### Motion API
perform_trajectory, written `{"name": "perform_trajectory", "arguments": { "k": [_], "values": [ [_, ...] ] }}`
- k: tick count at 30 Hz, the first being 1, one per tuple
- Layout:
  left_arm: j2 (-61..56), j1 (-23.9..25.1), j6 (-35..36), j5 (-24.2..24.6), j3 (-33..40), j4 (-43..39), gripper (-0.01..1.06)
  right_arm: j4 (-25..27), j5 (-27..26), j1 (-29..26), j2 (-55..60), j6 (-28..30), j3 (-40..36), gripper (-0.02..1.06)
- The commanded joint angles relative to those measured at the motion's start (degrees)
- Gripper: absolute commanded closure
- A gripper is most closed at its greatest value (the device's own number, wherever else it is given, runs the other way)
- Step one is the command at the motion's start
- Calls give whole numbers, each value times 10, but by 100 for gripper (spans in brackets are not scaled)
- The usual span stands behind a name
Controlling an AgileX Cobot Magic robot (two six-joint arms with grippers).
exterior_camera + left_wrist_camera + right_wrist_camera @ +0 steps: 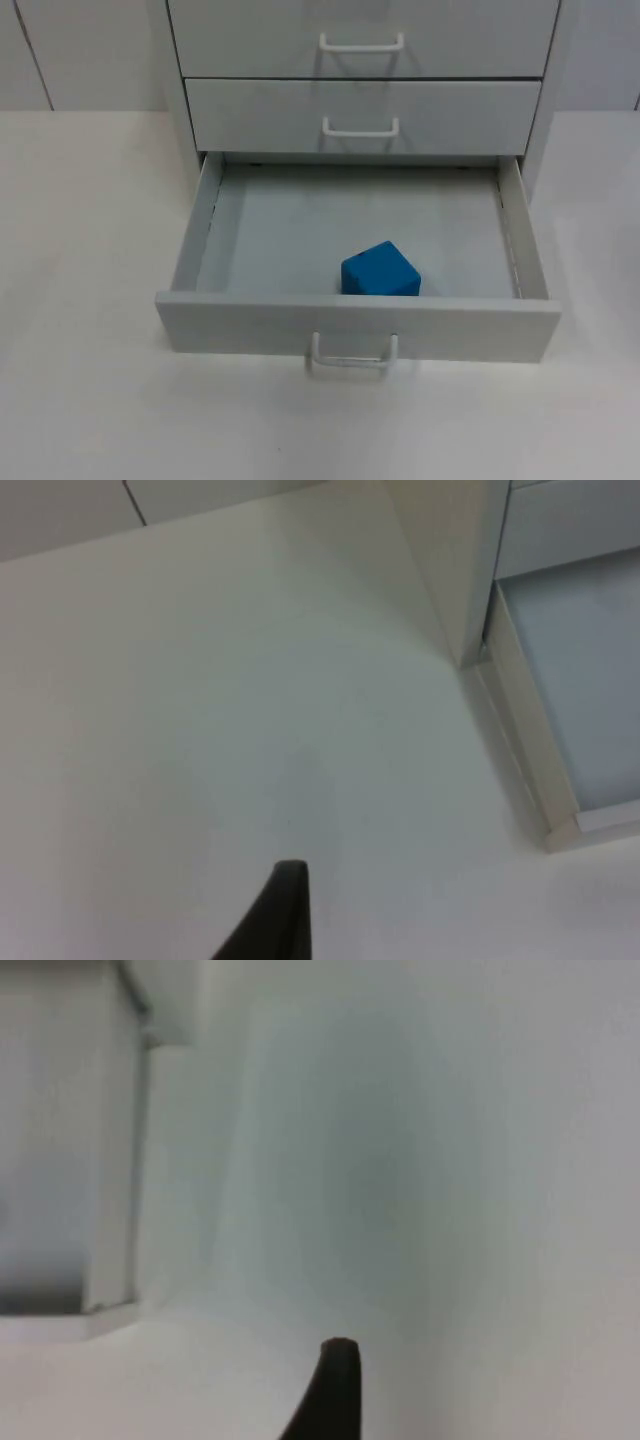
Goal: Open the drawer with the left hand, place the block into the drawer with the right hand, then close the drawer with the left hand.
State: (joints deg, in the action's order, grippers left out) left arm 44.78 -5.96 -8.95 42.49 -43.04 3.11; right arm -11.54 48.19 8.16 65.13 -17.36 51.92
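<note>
Inside the open drawer [520, 230], a blue block [380, 271], unlabelled

Black, tapered fingertips [285, 910] of grippers

Lab bench setup: bare white table top [80, 300], grey drawer cabinet [360, 70], partition wall [80, 50].

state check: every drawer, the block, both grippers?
Bottom drawer: pulled open, handle free.
Middle drawer: closed.
Top drawer: closed.
Block: inside the bottom drawer, near its front wall, released.
Left gripper: over bare table left of the cabinet, holding nothing.
Right gripper: over bare table right of the cabinet, holding nothing.
</note>
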Motion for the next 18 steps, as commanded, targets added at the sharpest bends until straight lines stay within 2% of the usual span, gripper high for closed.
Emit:
{"name": "perform_trajectory", "arguments": {
  "k": [1, 3, 9, 12, 14, 15, 18],
  "values": [
    [-2, -4, 0, -13, 1, 15, 3, 6, 0, -26, -15, 18, -6, 30],
    [-2, -4, -25, -13, 1, 32, 3, 37, 0, -60, -25, 57, -6, 30],
    [6, -4, -68, -13, 1, 85, 11, 57, -16, -74, -25, 65, -6, 30],
    [26, -4, -117, -8, 1, 138, 32, 57, -29, -74, -25, 65, -6, 30],
    [41, -4, -149, -3, 1, 166, 54, 56, -29, -74, -25, 65, -6, 30],
    [41, -4, -149, -3, 1, 166, 54, 56, -29, -74, -25, 65, -6, 30],
    [61, -4, -202, 9, 1, 204, 95, 56, -30, -74, -25, 65, -6, 30]
  ]
}}
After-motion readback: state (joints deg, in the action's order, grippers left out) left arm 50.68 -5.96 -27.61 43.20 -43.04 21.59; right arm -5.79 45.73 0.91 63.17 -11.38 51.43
